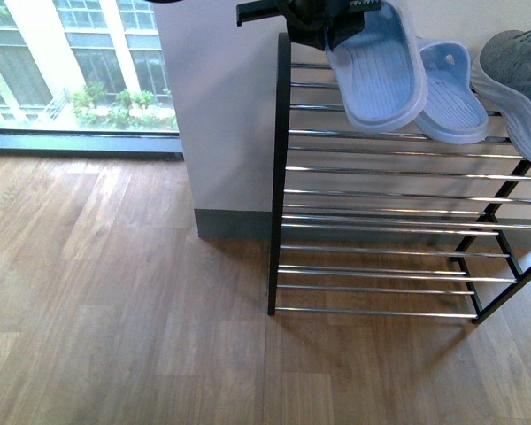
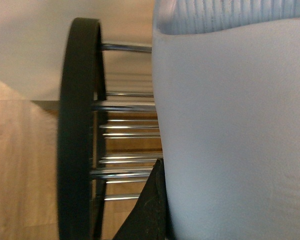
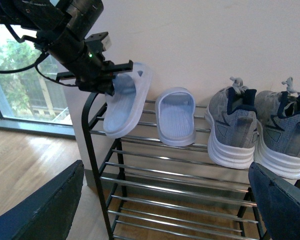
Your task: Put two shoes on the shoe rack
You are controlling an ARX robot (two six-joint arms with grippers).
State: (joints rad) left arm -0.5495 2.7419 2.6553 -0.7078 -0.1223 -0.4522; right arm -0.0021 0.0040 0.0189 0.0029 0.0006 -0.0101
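Two grey knit shoes with white soles stand side by side at the right end of the shoe rack's top tier. The front view catches only one shoe, at its edge. My left gripper is shut on a light blue slipper, held tilted over the left end of the top tier. In the left wrist view the slipper fills the picture beside one dark finger and the rack's black loop. My right gripper is open in front of the rack, holding nothing.
A second light blue slipper lies on the top tier between the held one and the shoes. The rack stands against a white wall. A window is at the left, with wooden floor before it.
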